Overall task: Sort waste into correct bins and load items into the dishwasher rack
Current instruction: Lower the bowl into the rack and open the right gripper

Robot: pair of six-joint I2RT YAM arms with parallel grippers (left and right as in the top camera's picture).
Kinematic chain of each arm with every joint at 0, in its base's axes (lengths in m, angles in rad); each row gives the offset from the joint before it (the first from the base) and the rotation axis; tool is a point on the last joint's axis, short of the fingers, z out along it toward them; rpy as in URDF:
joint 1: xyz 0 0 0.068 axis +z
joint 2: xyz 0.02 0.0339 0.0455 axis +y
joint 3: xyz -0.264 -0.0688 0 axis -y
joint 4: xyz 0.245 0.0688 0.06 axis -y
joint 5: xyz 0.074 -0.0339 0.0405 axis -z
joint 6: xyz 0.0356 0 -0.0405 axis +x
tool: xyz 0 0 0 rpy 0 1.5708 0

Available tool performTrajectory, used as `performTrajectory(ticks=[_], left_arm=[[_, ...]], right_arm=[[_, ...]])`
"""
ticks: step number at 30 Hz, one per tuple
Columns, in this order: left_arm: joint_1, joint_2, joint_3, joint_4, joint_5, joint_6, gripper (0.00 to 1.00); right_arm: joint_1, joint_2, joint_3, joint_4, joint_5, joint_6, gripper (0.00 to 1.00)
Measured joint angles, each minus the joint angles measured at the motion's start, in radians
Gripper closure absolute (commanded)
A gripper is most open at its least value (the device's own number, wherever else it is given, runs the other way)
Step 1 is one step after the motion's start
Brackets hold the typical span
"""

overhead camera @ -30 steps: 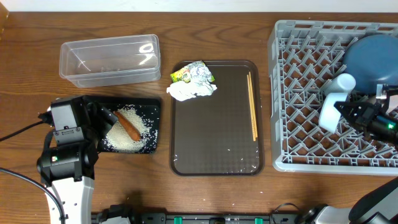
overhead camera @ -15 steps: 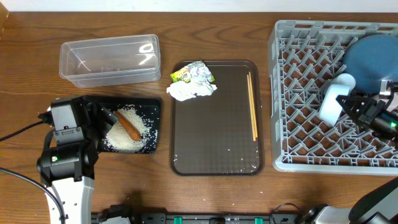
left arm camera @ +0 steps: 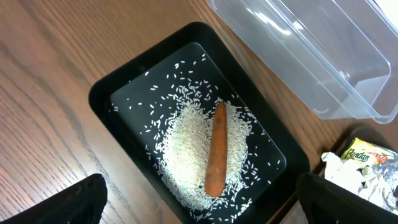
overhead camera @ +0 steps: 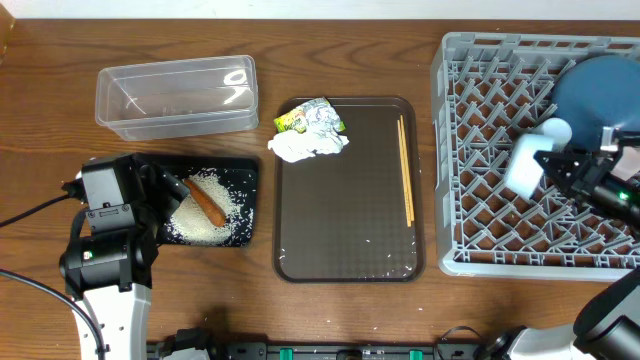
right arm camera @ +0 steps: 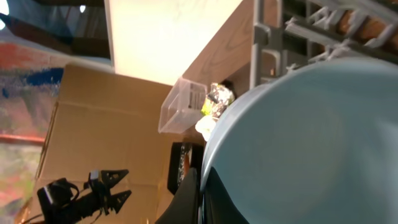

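In the overhead view my left gripper hangs open over the left end of the black tray. That tray holds white rice with an orange carrot lying on it. The clear tub stands behind it. The green-yellow wrapper, the white tissue and the chopsticks lie on the brown tray. The grey rack on the right holds the dark blue bowl. My right gripper is shut on the rim of a pale blue cup inside the rack.
The brown serving tray sits between the black tray and the rack. Bare wooden table shows in front of the trays and left of the clear tub. A cardboard box appears in the right wrist view's background.
The right gripper and the cup have shifted slightly toward the far side of the rack, and the cup has tilted a little. The left arm has not moved.
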Motion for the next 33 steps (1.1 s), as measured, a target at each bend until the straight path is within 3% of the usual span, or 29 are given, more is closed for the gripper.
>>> performTrajectory(ticks=[24,33], left_arm=[[0.000,0.000,0.000,0.000,0.000,0.000,0.01],[0.000,0.000,0.000,0.000,0.000,0.000,0.01]], right_arm=[[0.012,0.000,-0.001,0.069,0.034,0.039,0.99],[-0.048,0.000,-0.001,0.053,0.092,0.077,0.99]])
